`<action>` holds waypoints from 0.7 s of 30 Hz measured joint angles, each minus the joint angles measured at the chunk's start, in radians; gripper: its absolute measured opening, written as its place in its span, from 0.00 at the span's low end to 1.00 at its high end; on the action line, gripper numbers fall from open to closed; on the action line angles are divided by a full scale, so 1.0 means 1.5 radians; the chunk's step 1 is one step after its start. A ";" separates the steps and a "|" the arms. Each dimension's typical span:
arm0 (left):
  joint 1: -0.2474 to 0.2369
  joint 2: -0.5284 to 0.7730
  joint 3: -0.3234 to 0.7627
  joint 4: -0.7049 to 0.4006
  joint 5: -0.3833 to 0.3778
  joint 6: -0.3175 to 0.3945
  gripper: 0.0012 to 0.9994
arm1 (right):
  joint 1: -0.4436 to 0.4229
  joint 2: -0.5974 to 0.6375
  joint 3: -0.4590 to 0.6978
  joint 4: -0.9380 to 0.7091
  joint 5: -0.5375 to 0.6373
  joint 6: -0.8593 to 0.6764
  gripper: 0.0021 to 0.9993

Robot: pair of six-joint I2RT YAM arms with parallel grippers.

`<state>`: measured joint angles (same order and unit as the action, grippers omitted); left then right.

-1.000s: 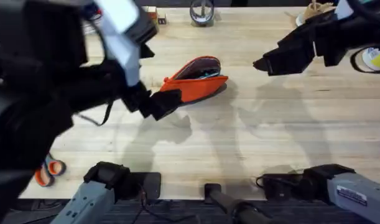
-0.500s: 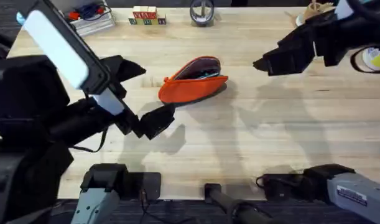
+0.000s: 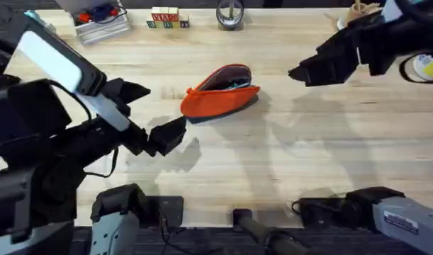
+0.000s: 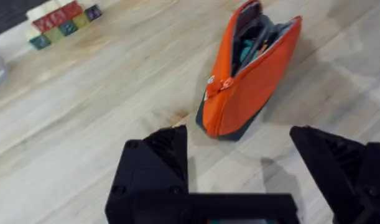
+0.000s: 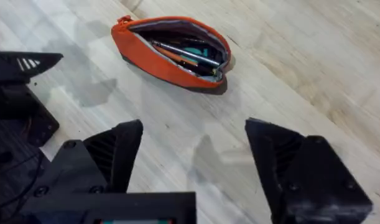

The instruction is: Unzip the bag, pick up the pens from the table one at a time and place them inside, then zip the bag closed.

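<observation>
Bag (image 3: 222,93) lies unzipped mid-counter (image 3: 308,163), pens (image 5: 186,55) inside. Both tools, left (image 3: 156,116) and right (image 3: 298,71), gape empty nearby. Zipping one-handed could drag the light bag sideways.

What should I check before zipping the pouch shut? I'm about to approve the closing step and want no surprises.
1. Pens inside the orange pencil pouch: ok, pens lie in the opening.
2. Zipper open along the top: ok, the pouch gapes.
3. Zipper pull reachable: ok, it sits at the pouch end nearest the left gripper.
4. Left gripper free: ok, open and apart from the pouch.
5. Right gripper free: ok, open, holding nothing.
6. Pens left on the wooden table: cannot tell, the arms hide part of it.
</observation>
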<state>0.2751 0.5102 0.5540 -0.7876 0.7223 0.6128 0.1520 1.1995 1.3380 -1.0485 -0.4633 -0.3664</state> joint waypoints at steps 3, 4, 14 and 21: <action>0.020 0.000 0.000 -0.018 0.000 0.000 0.99 | 0.000 0.000 0.000 0.000 0.000 0.000 1.00; 0.022 0.000 0.000 -0.021 0.000 0.000 0.99 | 0.000 0.000 0.000 0.000 0.000 0.000 1.00; 0.024 0.000 0.000 -0.025 0.000 0.000 0.99 | 0.000 0.000 0.000 0.000 0.000 0.000 1.00; 0.024 0.000 0.000 -0.027 0.000 0.000 0.99 | 0.000 0.000 0.000 0.000 0.000 0.000 1.00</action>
<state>0.3111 0.5102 0.5533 -0.8276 0.7221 0.6128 0.1520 1.1995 1.3380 -1.0485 -0.4633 -0.3664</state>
